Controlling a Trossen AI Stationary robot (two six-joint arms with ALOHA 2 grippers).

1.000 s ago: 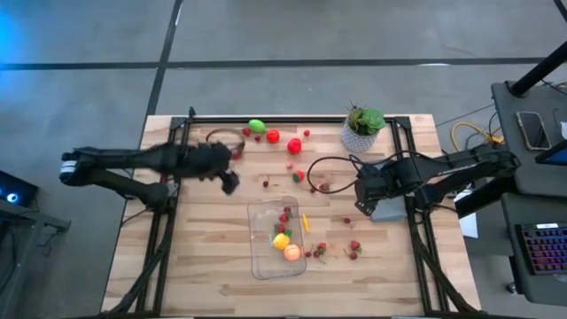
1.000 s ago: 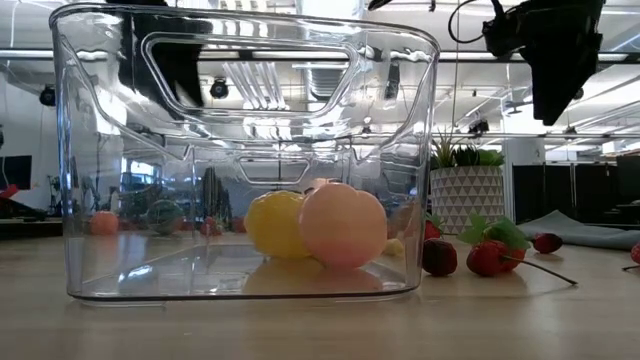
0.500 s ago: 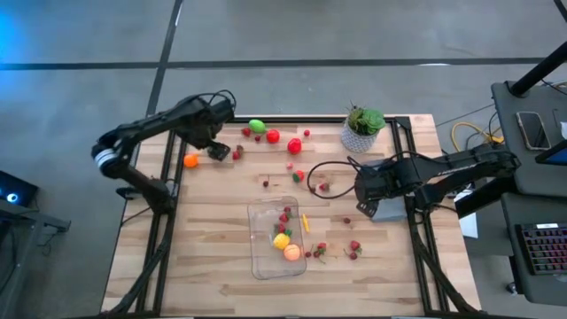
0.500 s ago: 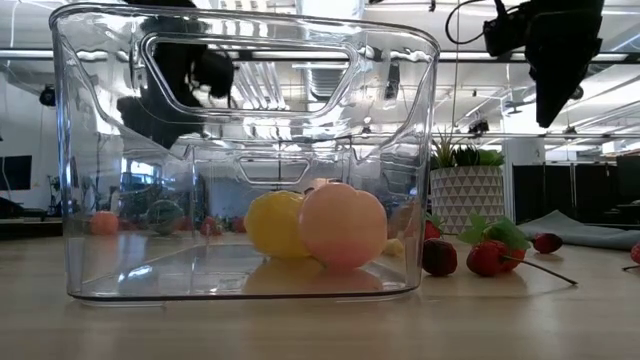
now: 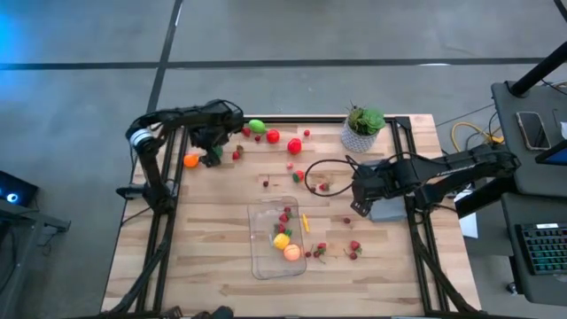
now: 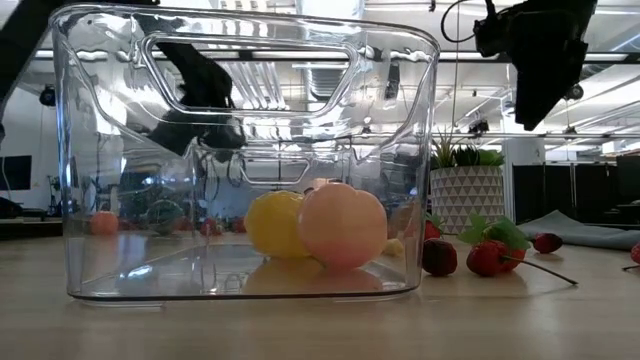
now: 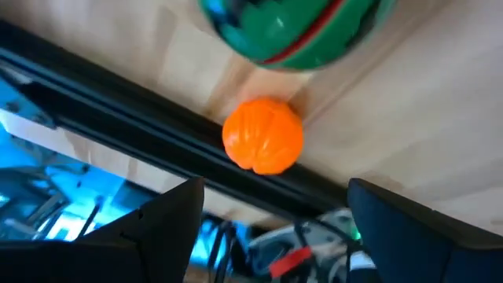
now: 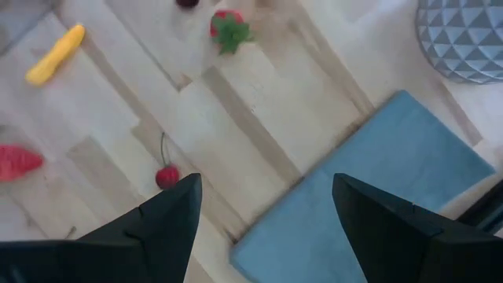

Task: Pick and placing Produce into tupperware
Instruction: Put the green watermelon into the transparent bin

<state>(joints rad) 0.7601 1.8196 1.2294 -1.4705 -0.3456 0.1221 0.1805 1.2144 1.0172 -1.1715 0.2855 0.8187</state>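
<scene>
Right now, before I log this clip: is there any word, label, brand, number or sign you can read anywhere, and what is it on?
None: no readable text in any view.
The clear tupperware carries no label.
The white plant pot shows only a triangle pattern.
The keyboard at the table's right has keys too small to read.

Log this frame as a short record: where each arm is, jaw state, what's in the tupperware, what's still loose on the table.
left gripper: far left table edge, over an orange fruit, jaws open, empty
right gripper: right side, over a grey slab, jaws open, empty
tupperware: table centre, near edge; holds a yellow piece, a peach piece, small red pieces
loose produce: green piece and red pieces at far edge, strawberries right of tupperware
plant: far right
</scene>
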